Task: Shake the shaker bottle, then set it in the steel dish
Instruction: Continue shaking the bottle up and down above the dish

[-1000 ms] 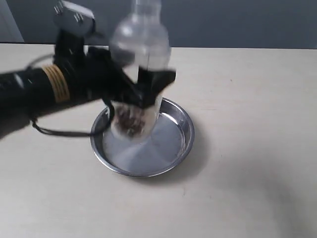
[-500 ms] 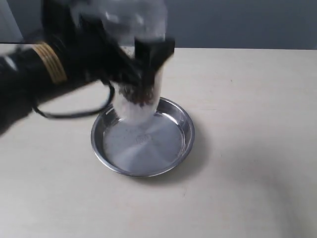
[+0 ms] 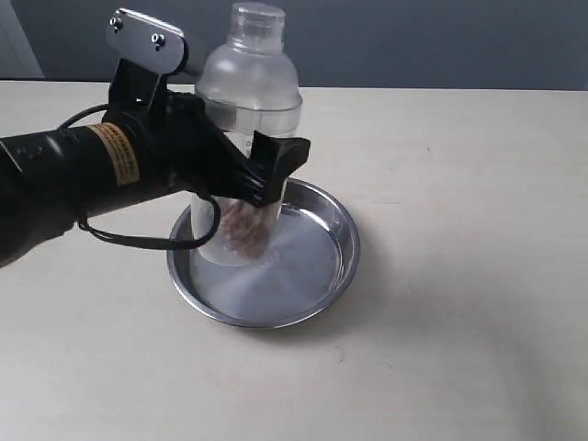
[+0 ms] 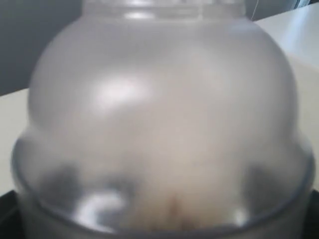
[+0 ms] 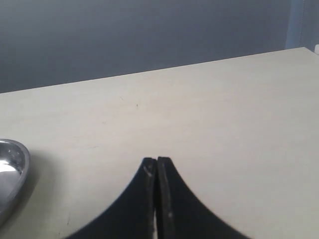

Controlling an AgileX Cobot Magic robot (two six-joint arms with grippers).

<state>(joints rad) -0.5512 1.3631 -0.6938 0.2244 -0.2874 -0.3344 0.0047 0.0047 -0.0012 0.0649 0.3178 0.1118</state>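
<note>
Lower than half a second ago: bottle (image 3: 248,101) and left gripper (image 3: 253,173) have dropped toward the dish (image 3: 322,266), and the motion blur is gone.

Exterior view. Bottle upright, sharp, brown beans low inside. Left gripper clenched round its middle, reaching in from the left; one black finger shows on the near side, the other is hidden behind the bottle. Bottle base sits within the left part of the dish; whether it touches the dish floor, cannot tell. Black cable (image 3: 129,241) loops under the arm, and a steel bracket (image 3: 145,35) stands on top of it. Table (image 3: 459,276) is pale beige, matte, bare to the right. Wall (image 3: 413,41) at the far edge is flat grey-blue.

Left wrist view. Frosted dome of the bottle (image 4: 159,114) fills nearly everything, out of focus. Slivers of table (image 4: 12,124) and wall (image 4: 35,30) show beside it.

Right wrist view. Right gripper (image 5: 157,169) has its black fingers pressed together, nothing between them, hanging above the table (image 5: 224,124). Dish (image 5: 12,164) rim shows at one edge, well apart from the fingers. Wall (image 5: 149,35) is grey-blue beyond the table's far edge.
</note>
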